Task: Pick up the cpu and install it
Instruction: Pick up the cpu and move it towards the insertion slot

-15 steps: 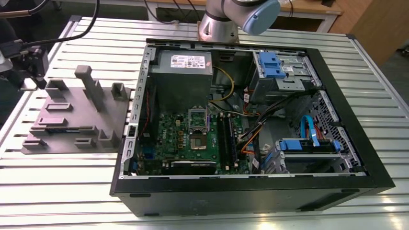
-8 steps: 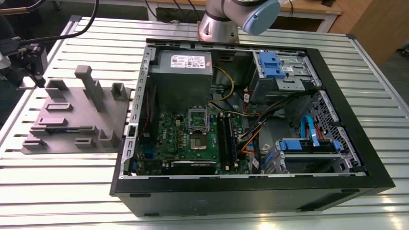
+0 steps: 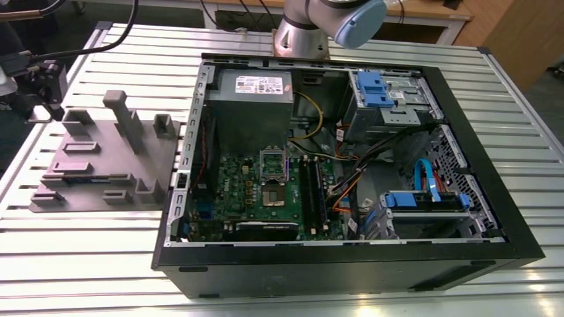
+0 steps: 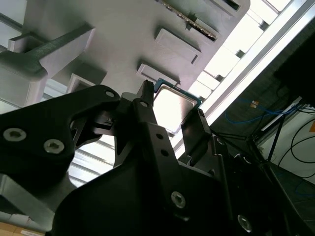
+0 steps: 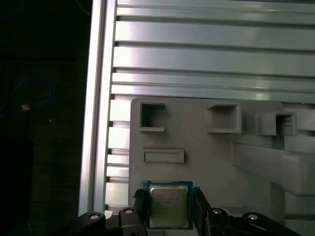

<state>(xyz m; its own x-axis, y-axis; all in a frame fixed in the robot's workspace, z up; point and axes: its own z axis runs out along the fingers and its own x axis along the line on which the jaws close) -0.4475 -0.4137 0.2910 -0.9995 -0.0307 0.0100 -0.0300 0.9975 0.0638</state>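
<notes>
A slatted metal table [image 3: 264, 46] carries an open computer case [image 3: 352, 272] and a grey tray [image 3: 97, 155]; over the tray, in the first wrist view, the hand [image 5: 169, 196] grips the cpu [image 5: 169, 209] by two opposite sides

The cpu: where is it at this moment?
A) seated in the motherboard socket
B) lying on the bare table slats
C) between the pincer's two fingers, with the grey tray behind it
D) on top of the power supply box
C: in the first wrist view the cpu sits clamped between the fingers of the pincer, with the grey tray behind it.
</notes>
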